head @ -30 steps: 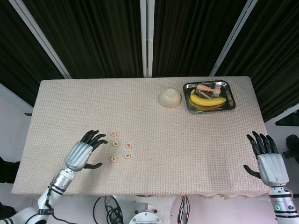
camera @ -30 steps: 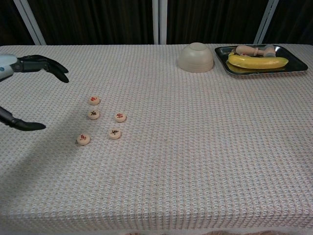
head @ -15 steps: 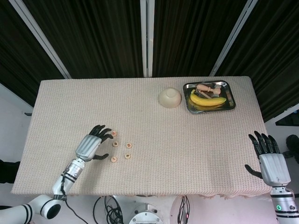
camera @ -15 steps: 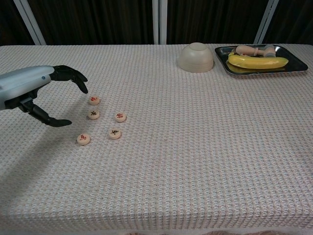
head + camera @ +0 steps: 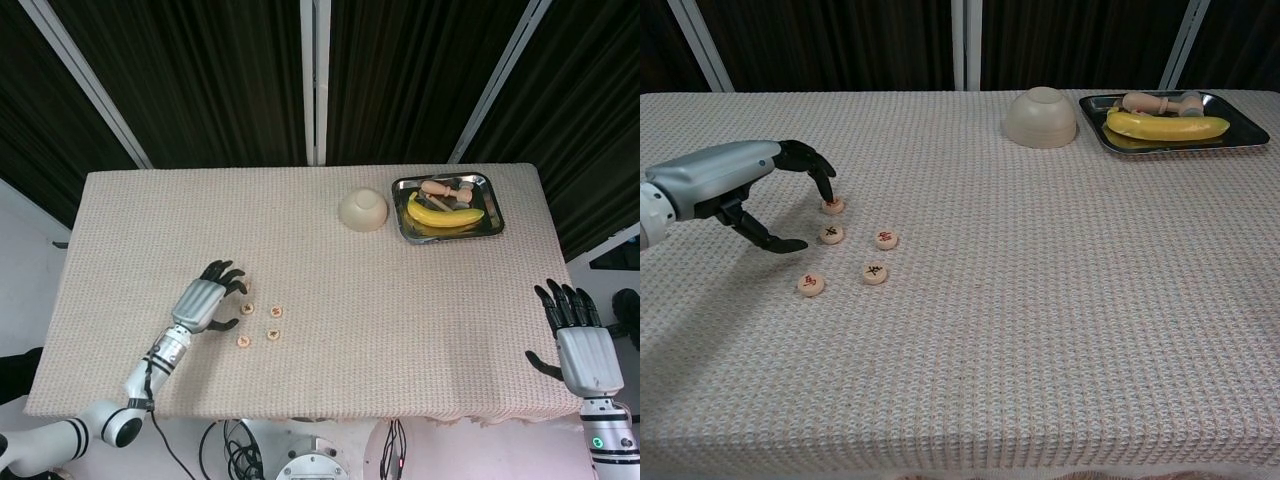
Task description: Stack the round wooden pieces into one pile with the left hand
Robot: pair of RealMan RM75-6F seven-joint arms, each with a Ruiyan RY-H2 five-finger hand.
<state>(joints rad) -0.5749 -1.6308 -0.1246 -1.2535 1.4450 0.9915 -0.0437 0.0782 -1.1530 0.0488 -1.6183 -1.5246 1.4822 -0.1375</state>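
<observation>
Several round wooden pieces with red and dark marks lie flat and apart on the woven tablecloth at the left front. The farthest piece (image 5: 833,205) sits under my left hand's fingertips (image 5: 826,186), which come down close over it. The other pieces (image 5: 832,234) (image 5: 886,239) (image 5: 875,273) (image 5: 811,285) lie loose; none is stacked. My left hand (image 5: 750,182) (image 5: 208,298) has its fingers curved down and its thumb spread low, holding nothing. My right hand (image 5: 577,338) hovers open at the table's right front corner, seen only in the head view.
An upturned cream bowl (image 5: 1040,117) (image 5: 363,210) stands at the back, right of centre. Beside it a metal tray (image 5: 1244,109) (image 5: 493,199) holds a banana (image 5: 1165,125) (image 5: 440,216) and small wooden items. Dark curtains hang behind the table.
My left hand has moved right and forward from the table's left side, and its fingertips have come down close over the farthest piece. The pieces and the right hand have not moved.
</observation>
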